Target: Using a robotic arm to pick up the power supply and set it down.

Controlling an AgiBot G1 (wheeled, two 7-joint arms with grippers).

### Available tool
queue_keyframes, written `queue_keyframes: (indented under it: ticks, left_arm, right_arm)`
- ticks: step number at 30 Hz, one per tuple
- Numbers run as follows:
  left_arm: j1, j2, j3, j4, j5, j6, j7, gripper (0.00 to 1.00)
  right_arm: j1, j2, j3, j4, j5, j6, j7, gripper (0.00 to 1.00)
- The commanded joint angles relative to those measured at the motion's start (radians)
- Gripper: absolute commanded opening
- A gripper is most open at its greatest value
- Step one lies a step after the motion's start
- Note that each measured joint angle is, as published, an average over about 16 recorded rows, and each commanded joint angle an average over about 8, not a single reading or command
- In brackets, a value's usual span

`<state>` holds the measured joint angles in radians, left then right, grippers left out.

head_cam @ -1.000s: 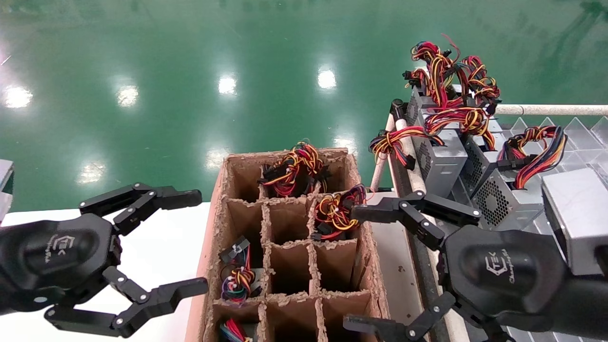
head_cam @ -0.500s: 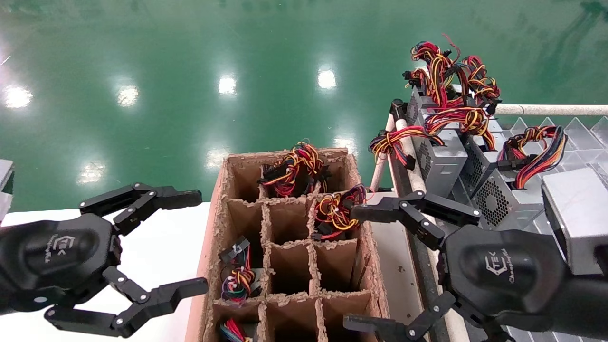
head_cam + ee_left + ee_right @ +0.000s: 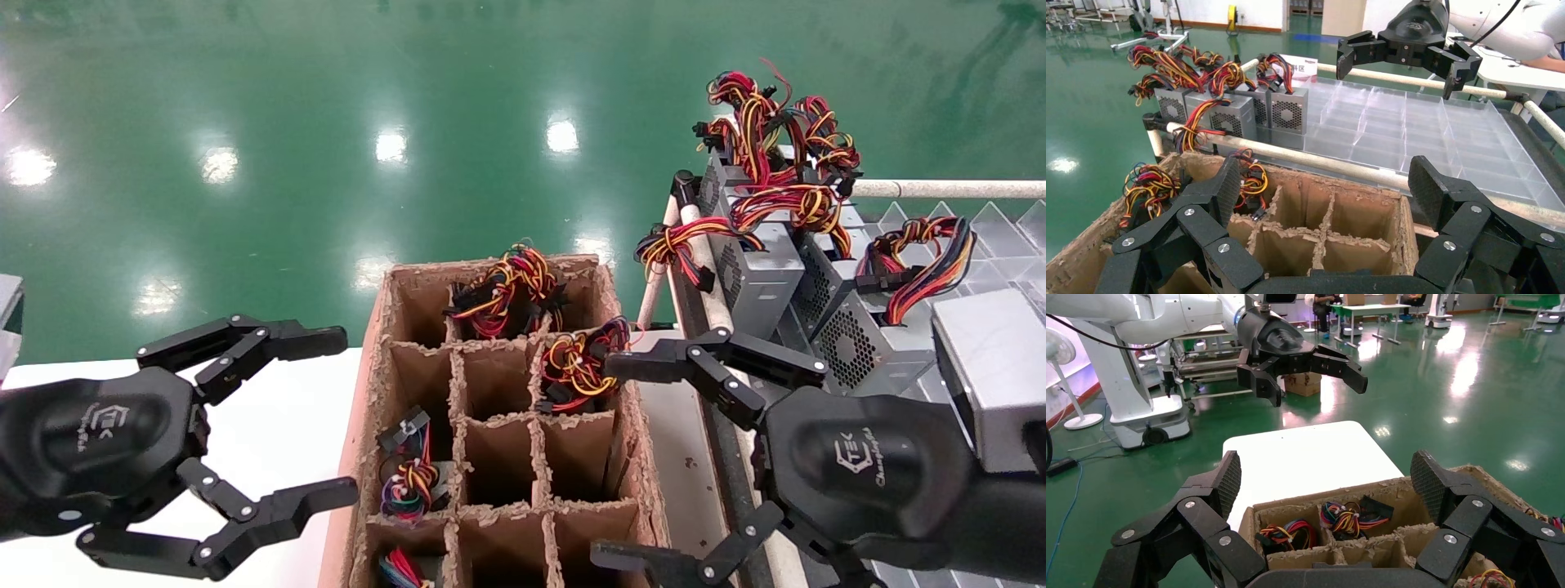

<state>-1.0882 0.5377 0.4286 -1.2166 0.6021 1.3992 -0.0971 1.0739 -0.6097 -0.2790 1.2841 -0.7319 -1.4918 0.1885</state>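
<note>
The power supply (image 3: pixel 858 347) is a grey box with a round honeycomb grille and a red, yellow and blue-purple wire loop. It stands among other grey boxes on the rack at the right. In the left wrist view the power supply (image 3: pixel 1286 114) is at the end of that row. My right gripper (image 3: pixel 605 461) hangs open and empty over the right edge of the cardboard box (image 3: pixel 384 327), to the left of the supply. My left gripper (image 3: pixel 347 412) stands open and empty over the white table (image 3: pixel 270 425), left of the box.
The divided cardboard box holds wire bundles (image 3: pixel 576 363) in several cells. More supplies (image 3: pixel 756 273) with tangled wires crowd the rack's far end. A clear compartment tray (image 3: pixel 1413 128) and a pale rail (image 3: pixel 1340 165) lie beyond. The grey box (image 3: pixel 993 367) at the right edge is part of my right arm.
</note>
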Motion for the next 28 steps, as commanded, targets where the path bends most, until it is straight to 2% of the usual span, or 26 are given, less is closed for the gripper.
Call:
queue_keyframes:
  ticks: [1,28]
  left_arm:
    - [0.0,0.0,0.0,0.0,0.0,0.0,0.0,1.0]
    - [0.0,0.0,0.0,0.0,0.0,0.0,0.0,1.0]
  right_arm:
    - [0.0,0.0,0.0,0.0,0.0,0.0,0.0,1.0]
    - [0.0,0.0,0.0,0.0,0.0,0.0,0.0,1.0]
